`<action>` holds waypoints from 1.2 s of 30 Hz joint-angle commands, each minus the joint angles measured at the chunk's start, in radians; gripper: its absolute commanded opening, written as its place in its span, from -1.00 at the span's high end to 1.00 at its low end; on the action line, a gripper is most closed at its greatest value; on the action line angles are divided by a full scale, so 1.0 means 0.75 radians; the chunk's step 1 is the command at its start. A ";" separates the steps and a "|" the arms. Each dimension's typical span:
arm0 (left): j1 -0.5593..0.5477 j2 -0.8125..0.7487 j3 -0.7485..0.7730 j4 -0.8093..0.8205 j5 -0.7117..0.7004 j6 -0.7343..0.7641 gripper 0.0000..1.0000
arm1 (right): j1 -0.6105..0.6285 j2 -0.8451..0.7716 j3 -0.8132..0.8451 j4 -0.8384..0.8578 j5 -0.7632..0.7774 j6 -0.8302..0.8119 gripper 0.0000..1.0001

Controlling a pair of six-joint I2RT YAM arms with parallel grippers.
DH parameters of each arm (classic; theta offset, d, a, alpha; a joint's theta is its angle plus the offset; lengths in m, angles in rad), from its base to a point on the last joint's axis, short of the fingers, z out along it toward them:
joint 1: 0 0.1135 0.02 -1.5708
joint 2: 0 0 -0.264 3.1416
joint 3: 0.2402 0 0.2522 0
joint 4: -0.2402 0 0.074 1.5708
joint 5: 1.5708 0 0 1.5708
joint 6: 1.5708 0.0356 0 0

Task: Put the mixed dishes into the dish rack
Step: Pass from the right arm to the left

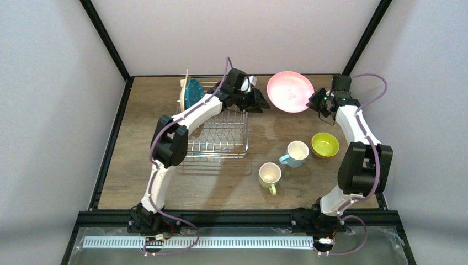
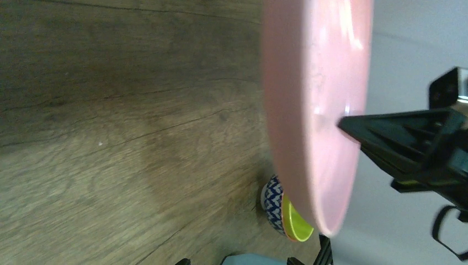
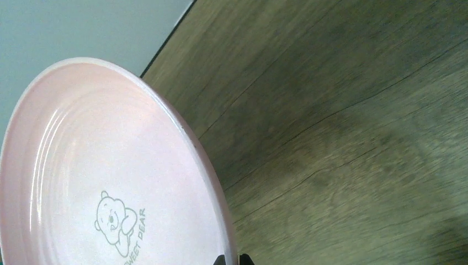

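The pink round plate (image 1: 290,91) (image 3: 99,165) hangs tilted above the back of the table, a bear print on its face. My right gripper (image 1: 319,102) (image 3: 232,259) is shut on its right rim. My left gripper (image 1: 259,102) stands open just left of the plate, holding nothing; in the left wrist view the plate (image 2: 314,110) is edge-on close ahead. The dish rack (image 1: 221,144) sits at the middle left, with the teal dotted plate (image 1: 193,92) and the tan plate (image 1: 186,88) upright at its back left.
On the table right of the rack stand the lime-inside patterned bowl (image 1: 325,144) (image 2: 281,207), the light-blue mug (image 1: 297,153) and the pale yellow-green mug (image 1: 270,175). Black frame posts and walls close the back.
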State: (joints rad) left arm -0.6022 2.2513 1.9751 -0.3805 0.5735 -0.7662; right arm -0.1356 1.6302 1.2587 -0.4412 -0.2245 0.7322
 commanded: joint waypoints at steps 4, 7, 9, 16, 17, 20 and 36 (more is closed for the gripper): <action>-0.007 -0.147 -0.110 0.119 -0.075 -0.066 -0.99 | 0.035 -0.140 -0.075 -0.005 -0.074 0.049 0.99; -0.009 -0.187 -0.164 0.193 -0.055 -0.111 -0.99 | 0.036 -0.171 -0.095 -0.017 -0.072 0.036 0.99; -0.009 -0.217 -0.207 0.232 -0.046 -0.128 -0.99 | 0.036 -0.186 -0.104 -0.021 -0.070 0.029 0.99; -0.011 -0.296 -0.297 0.298 -0.041 -0.155 -0.99 | 0.037 -0.209 -0.122 -0.014 -0.104 0.026 0.99; -0.012 -0.299 -0.302 0.304 -0.044 -0.159 -0.99 | 0.039 -0.213 -0.125 -0.011 -0.111 0.026 0.99; -0.015 -0.300 -0.310 0.315 -0.050 -0.170 -0.99 | 0.046 -0.229 -0.128 -0.018 -0.124 0.016 0.99; -0.031 -0.280 -0.299 0.377 -0.126 -0.239 -0.99 | 0.104 -0.309 -0.172 -0.026 -0.258 0.033 0.99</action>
State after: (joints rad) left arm -0.6178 2.0491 1.7573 -0.1417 0.5083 -0.9257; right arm -0.0849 1.4307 1.1481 -0.4679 -0.3656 0.7433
